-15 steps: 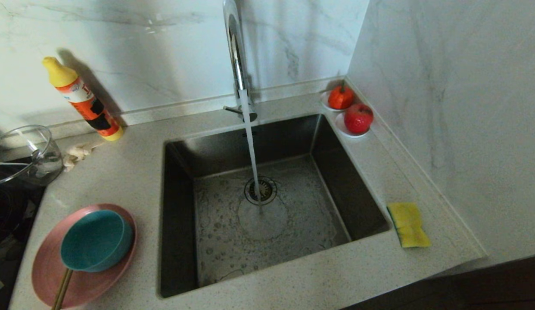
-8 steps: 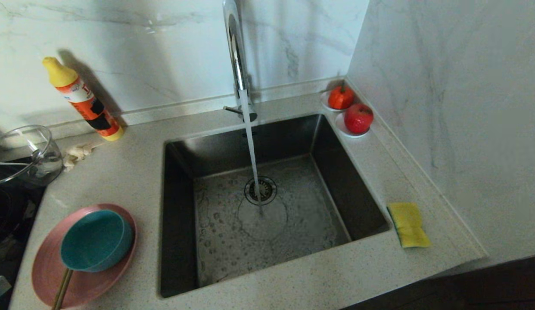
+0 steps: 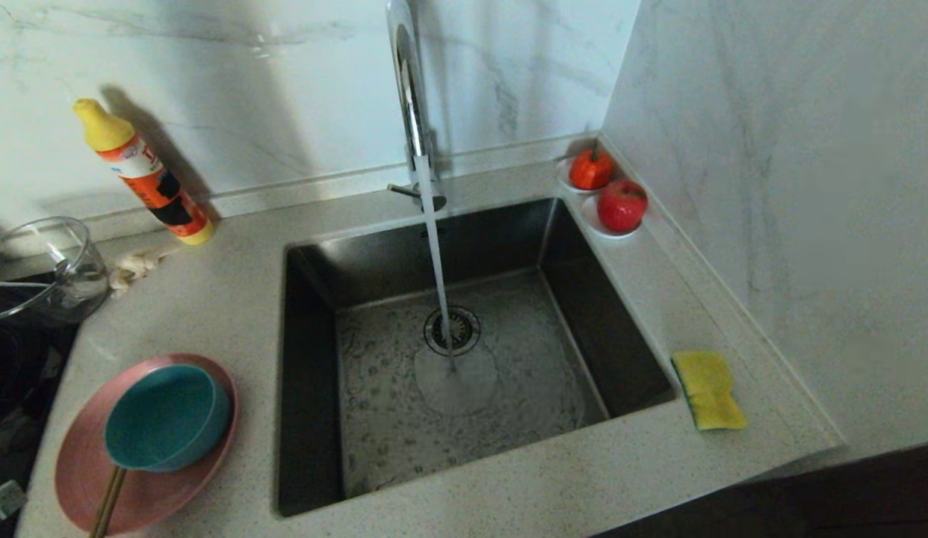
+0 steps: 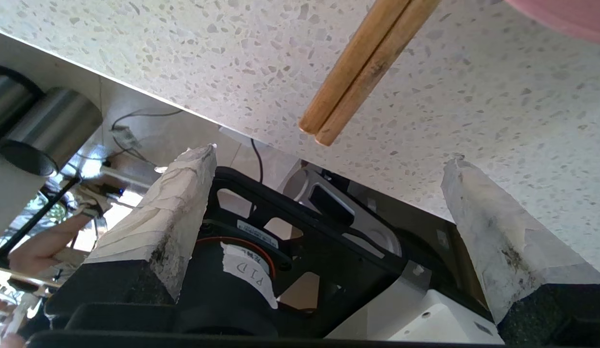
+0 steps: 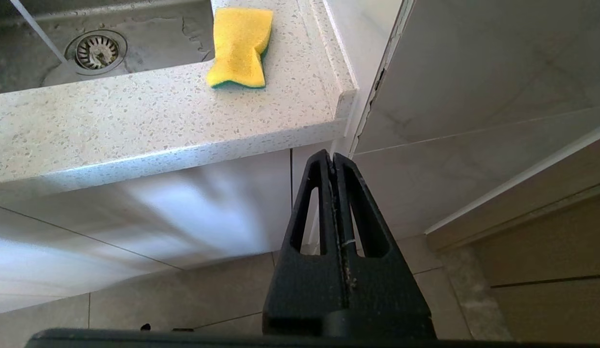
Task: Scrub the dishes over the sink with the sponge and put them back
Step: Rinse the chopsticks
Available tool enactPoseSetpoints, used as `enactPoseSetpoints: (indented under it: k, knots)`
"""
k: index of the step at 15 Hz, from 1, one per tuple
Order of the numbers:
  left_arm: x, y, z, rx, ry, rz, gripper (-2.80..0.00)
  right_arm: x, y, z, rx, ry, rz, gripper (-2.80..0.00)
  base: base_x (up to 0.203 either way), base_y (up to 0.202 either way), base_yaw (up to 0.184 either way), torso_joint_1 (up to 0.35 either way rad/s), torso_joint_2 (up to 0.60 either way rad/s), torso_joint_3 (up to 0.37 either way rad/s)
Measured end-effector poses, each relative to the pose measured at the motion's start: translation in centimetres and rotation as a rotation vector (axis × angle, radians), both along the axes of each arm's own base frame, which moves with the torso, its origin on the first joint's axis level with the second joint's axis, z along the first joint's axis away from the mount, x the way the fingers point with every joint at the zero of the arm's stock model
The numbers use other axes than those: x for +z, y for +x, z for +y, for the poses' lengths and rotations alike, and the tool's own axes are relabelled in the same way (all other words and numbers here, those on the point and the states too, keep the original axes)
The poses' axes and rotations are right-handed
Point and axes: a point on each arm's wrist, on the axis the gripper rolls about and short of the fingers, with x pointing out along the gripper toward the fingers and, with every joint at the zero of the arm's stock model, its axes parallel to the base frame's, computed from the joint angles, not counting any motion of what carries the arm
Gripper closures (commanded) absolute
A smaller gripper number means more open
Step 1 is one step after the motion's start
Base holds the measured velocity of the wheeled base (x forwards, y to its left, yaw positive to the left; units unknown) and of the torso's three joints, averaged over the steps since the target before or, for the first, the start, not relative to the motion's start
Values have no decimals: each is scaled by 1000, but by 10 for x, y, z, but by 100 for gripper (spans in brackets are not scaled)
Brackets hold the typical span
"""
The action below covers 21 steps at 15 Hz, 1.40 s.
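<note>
Here the dishes are stacked on the counter (image 3: 232, 299) left of the sink (image 3: 307, 359): a teal bowl (image 3: 167, 417) is seated in a pink plate (image 3: 146, 493), and wooden sticks (image 3: 107, 502) are propped from the plate's rim out over the near edge. The sponge (image 3: 708, 389) is laid flat on the counter to the right of the sink, yellow face up. Water is seen running from the tap (image 3: 408, 97) onto the sink floor beside the drain.

The plate and bowl are judged stiff, light and smooth — likely slick once wetted, so a pinch across the rim is favoured, with the bowl lifted out first or the stack carried level. The sticks (image 4: 365, 65) are thin and loose, lie side by side, and are best gripped across both together, near the middle. The sponge (image 5: 241, 46) is soft and will be squashed under any grip; it is best taken across its narrow waist.

The left claw (image 4: 329, 154) is held at the near edge of the counter just short of the stick ends, its taped fingers (image 4: 179, 212) spread wide with nothing between them and nothing touched. The right claw (image 5: 333, 159) is parked low in front of the cabinet, below the sponge's corner, its fingers pressed together and empty.
</note>
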Motion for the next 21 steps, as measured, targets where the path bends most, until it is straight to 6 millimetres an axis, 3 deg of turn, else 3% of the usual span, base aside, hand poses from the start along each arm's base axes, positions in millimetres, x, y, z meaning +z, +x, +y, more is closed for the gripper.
enactPoseSetpoints:
  k: [9,21]
  knots:
    - [-5,8,3,14,-20,36,-280,0,0,0,0,0,-1,0,0,0,0,0,0,0]
    - [2,37,15,69,-45,-42,-280,0,0,0,0,0,-1,0,0,0,0,0,0,0]
